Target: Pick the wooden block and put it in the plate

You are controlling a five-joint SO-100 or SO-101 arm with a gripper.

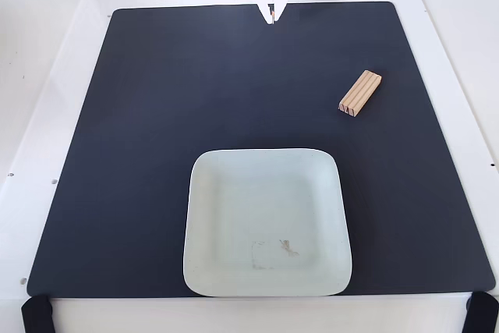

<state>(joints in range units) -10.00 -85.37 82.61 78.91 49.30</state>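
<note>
Fixed view was all we had, looking down on the table from the near side. We saw our gripper (271,15) at the top centre, a white piece reaching in from the far edge, its tips hanging over the far border of the black mat (140,154). Only the lower part of it showed, and the fingers (270,7) ran together into one narrow white point; we could not tell whether they were parted or pressed together. They held nothing that we could see and touched neither of the task's things.

Outward from there, the wooden block (360,93) lay flat on the mat, to the right of the gripper and nearer to us, well apart from it. Its long axis ran on a diagonal, from the lower left to the upper right in this view, and its striped, layered end faced us at the lower left.

Nearer still sat the plate (204,216), pale and square with rounded corners, at the mat's near edge and roughly below the gripper. It held only a small brownish smudge toward its near side. The block sat apart from the plate, beyond its far right corner.
</note>
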